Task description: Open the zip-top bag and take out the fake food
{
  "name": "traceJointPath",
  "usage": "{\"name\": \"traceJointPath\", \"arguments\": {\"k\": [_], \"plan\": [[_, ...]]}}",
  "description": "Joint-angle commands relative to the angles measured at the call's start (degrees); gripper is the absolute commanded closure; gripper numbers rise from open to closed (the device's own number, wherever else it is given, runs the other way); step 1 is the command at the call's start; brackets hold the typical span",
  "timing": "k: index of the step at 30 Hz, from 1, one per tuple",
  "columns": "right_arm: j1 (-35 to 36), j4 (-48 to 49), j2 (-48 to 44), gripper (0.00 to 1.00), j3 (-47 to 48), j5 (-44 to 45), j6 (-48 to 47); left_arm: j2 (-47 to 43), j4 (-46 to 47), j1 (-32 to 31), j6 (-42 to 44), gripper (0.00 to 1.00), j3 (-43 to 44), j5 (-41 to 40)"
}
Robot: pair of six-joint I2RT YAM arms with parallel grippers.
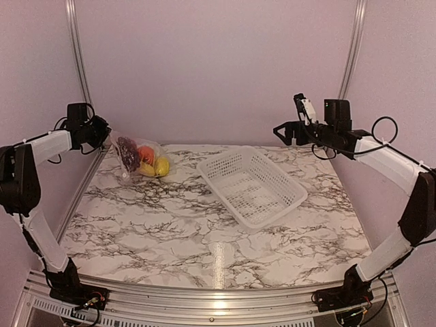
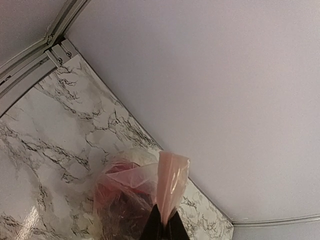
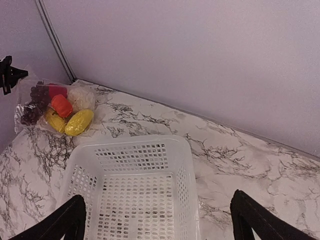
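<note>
At the far left corner of the marble table (image 1: 204,238), the left gripper (image 2: 163,222) has its 2 dark fingers pressed together on a thin edge of the zip-top bag (image 1: 139,160), which pinches the clear plastic into a raised flap. The rest of the bag slopes down and to the right from that grip, and its bulging body rests on the table near the back wall. The fake food is inside the bag, packed close together: a dark purple grape bunch (image 3: 32,107) on the left, a red piece (image 3: 57,90) above an orange piece (image 3: 62,105), a cream-white piece (image 3: 81,97), and 2 yellow pieces (image 3: 79,121) along the lower edge. Whether the zip strip is sealed cannot be told. To the right, near the middle of the table and apart from the bag, a white lattice basket (image 1: 252,185) sits open side up and turned at an angle. Farther right, the right gripper (image 1: 291,117) hangs in the air above the far right of the table, with its 2 fingers spread wide and touching nothing.
</note>
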Motion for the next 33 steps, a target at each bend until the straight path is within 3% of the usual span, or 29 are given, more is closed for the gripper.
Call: {"name": "traceJointPath", "arguments": {"k": [1, 9, 13, 25, 33], "plan": [[2.78, 1.42, 1.34, 0.03, 4.55, -3.2, -0.3, -6.16, -16.34, -3.12, -5.0, 1.0, 5.13, -7.27], [12.25, -1.16, 3.95, 0.07, 11.13, -2.44, -4.25, -17.72, -30.2, -11.29, -21.36, 1.0, 4.91, -15.93], [18.98, -2.8, 5.17, 0.1, 15.1, -0.93, -7.5, -21.76, -35.57, -13.15, -29.52, 1.0, 4.54, -14.41], [38.34, -2.29, 9.51, 0.2, 21.4, -2.89, -13.46, -30.09, -40.68, -19.2, -45.82, 1.0, 2.63, -14.67], [45.55, -1.63, 15.06, 0.2, 23.84, 0.1, -13.59, -31.71, -41.02, -20.89, -50.35, 1.0, 2.29, -15.46]]}}
